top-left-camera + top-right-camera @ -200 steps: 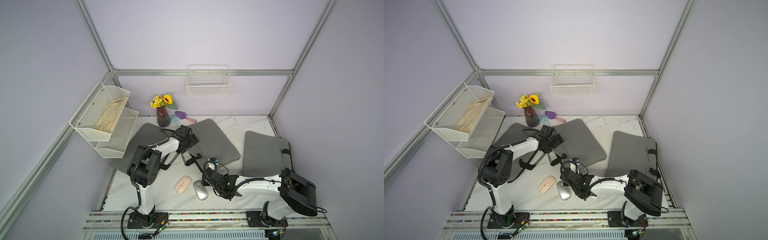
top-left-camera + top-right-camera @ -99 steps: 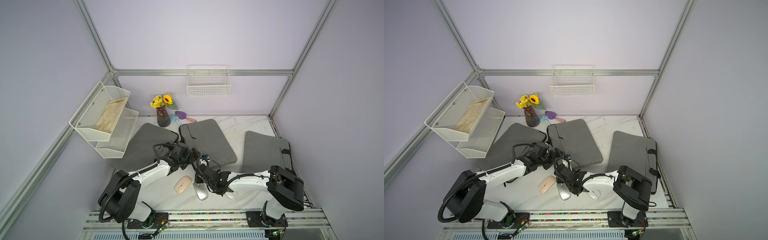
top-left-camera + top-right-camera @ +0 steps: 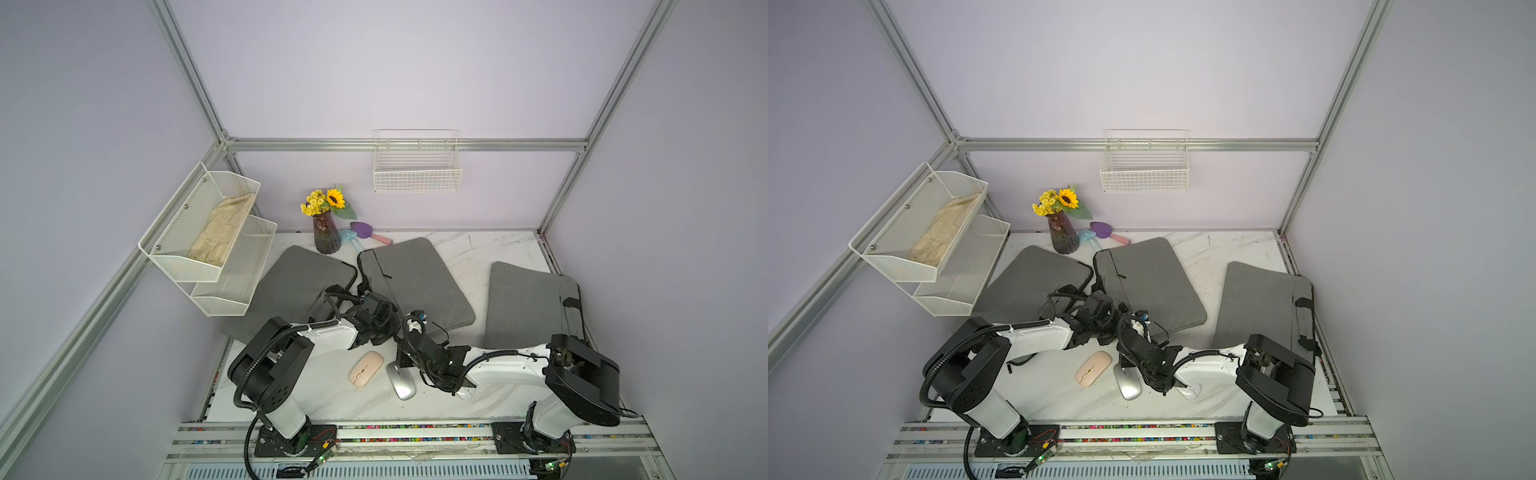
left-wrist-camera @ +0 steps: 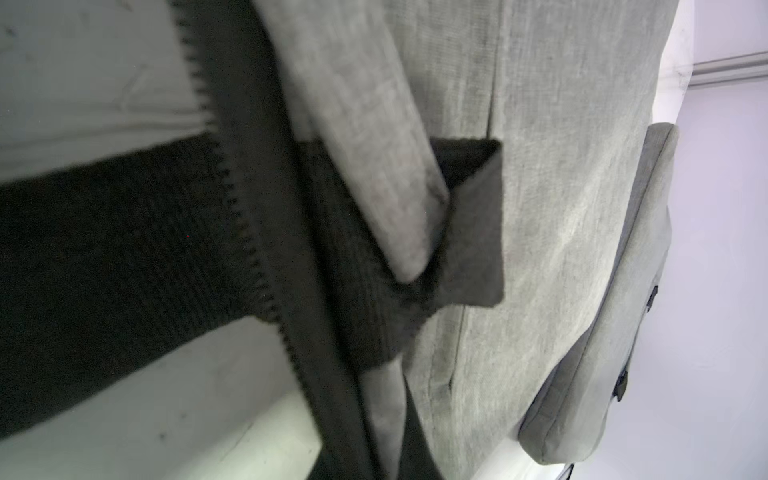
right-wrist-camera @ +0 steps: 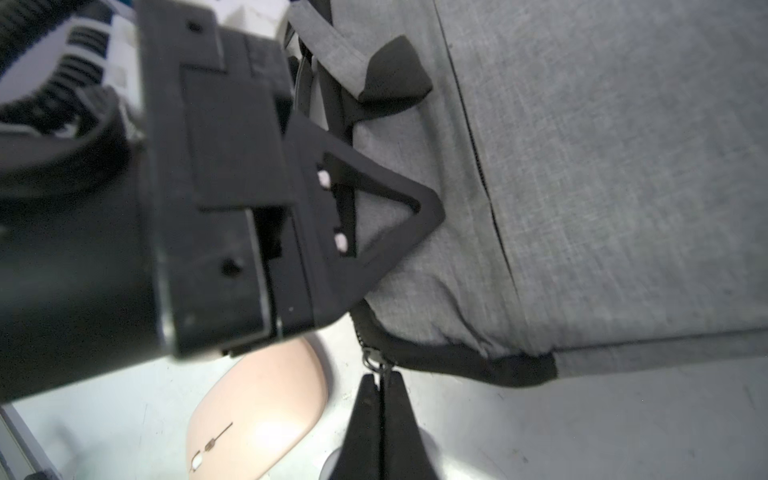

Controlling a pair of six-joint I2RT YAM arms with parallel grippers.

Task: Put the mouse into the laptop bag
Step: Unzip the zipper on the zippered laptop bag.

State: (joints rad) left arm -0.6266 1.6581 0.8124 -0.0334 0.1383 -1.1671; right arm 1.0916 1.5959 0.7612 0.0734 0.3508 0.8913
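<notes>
**Bag corner, both arms.** The middle bag (image 3: 417,281) of three lies flat on the table (image 3: 328,399). Your right gripper (image 5: 383,380) is pressed together on the zip pull (image 5: 372,360) at the bag's near corner. Your left gripper (image 5: 430,210) is closed too, its tip lying on that same corner. Whether it pinches fabric cannot be told (its wrist view shows only a strap (image 4: 124,257) and grey cloth). The pink mouse (image 5: 257,415) and silver mouse (image 3: 401,381) lie side by side on the table, outside the bag and just in front of the corner. The silver one is partly beneath your right arm.
</notes>
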